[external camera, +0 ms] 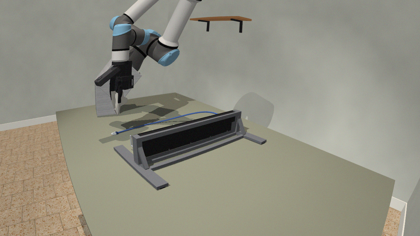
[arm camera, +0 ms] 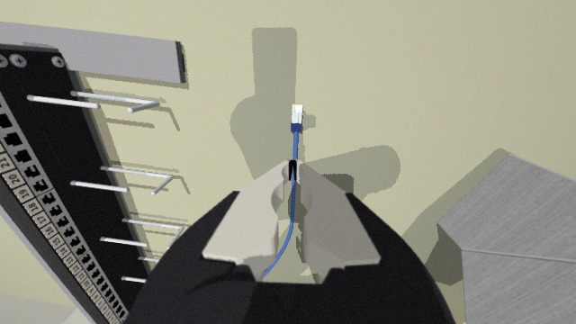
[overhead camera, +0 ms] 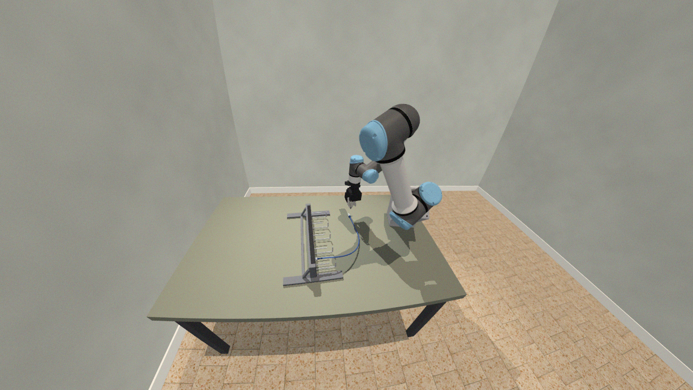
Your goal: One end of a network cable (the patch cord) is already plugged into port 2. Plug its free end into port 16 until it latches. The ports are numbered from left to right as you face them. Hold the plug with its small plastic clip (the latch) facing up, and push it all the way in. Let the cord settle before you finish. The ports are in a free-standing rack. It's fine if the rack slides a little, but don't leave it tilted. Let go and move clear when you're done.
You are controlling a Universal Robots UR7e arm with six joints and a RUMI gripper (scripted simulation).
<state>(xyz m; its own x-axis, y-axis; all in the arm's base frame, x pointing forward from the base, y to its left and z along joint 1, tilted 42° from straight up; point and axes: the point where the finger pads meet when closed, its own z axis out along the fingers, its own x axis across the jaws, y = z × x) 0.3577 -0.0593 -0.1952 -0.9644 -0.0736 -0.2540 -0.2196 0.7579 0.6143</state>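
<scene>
The blue patch cord (external camera: 164, 118) lies on the table behind the grey rack (external camera: 187, 136). One end goes into the rack's far side. Its free plug (external camera: 113, 133) rests on the table past the rack's left end. My gripper (external camera: 117, 99) hangs in the air above the cord, fingers shut with nothing between them. In the wrist view the shut fingertips sit over the cord, and the white plug (arm camera: 300, 113) lies on the table beyond them. The black port panel (arm camera: 40, 178) with numbered ports runs along the left; port 16 (arm camera: 60, 225) is empty.
The arm's grey base block (external camera: 105, 102) stands just behind the gripper, and shows at the right of the wrist view (arm camera: 513, 243). Metal cable-guide rods (arm camera: 135, 173) stick out from the rack's port side. A wooden shelf (external camera: 220, 19) hangs on the far wall.
</scene>
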